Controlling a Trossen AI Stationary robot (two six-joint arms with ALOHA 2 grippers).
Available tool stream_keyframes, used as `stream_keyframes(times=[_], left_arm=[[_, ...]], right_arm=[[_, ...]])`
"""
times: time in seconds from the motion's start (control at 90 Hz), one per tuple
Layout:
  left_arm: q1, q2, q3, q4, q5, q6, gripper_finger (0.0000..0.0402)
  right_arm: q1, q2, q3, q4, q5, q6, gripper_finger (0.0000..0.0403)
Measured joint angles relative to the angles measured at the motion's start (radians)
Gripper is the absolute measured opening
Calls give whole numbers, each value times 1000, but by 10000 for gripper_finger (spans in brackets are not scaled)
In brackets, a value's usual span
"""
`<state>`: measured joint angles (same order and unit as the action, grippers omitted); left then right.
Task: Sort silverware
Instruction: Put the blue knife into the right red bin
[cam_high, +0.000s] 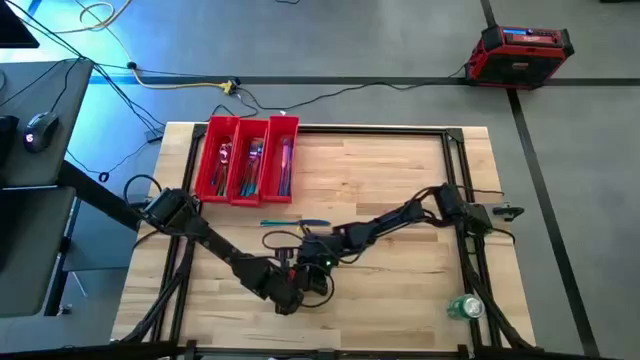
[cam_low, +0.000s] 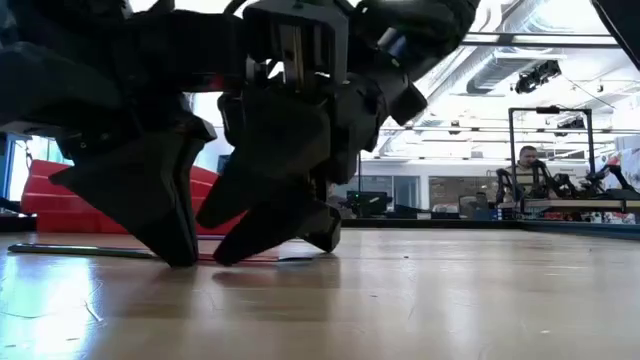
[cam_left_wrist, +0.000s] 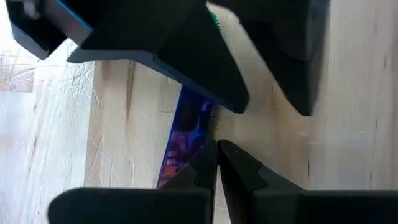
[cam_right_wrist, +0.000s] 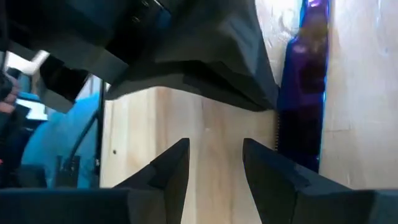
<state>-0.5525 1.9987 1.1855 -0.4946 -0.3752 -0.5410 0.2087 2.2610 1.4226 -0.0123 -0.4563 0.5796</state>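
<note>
A purple-blue knife (cam_left_wrist: 183, 137) (cam_right_wrist: 305, 93) lies flat on the wooden table near its middle. My left gripper (cam_left_wrist: 217, 152) (cam_high: 297, 285) is shut, its tips right beside the blade's toothed edge. My right gripper (cam_right_wrist: 214, 155) (cam_high: 308, 250) faces it from the far right, open, with bare wood between its fingers and the knife just outside one finger. A teal piece of silverware (cam_high: 295, 222) lies flat a little farther back. The red tray (cam_high: 210, 125) at the far left holds more silverware (cam_high: 255, 160) in its three compartments. My left gripper has its shut fingertips (cam_left_wrist: 205, 158) down at the table beside the knife's blade (cam_left_wrist: 198, 127), coming along the blade. One finger overlaps the blade in the left wrist view. Whether it touches the knife, I cannot tell.
A green can (cam_high: 465, 307) lies near the table's front right corner. Black frame rails (cam_high: 455, 160) run along the table's edges. A red case (cam_high: 520, 50) stands on the floor beyond. The two arms crowd each other at the table's middle. A person (cam_low: 528, 160) sits far behind.
</note>
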Motion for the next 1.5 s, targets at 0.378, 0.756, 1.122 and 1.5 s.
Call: stream_keyframes(times=[0.378, 0.756, 1.122, 1.5], left_arm=[[-41, -27, -2, -15, -8, -68, 0], [-45, -27, 0, -33, 17, -72, 0], [-69, -28, 0, -81, 45, -101, 0], [-71, -28, -5, -79, 26, -68, 0]], right_arm=[[-32, -22, 21, -84, -55, -102, 138], [-63, -26, 20, -55, -124, -114, 139], [-92, -29, 20, -112, -76, -134, 138], [-98, -58, 22, -118, -10, -136, 138]])
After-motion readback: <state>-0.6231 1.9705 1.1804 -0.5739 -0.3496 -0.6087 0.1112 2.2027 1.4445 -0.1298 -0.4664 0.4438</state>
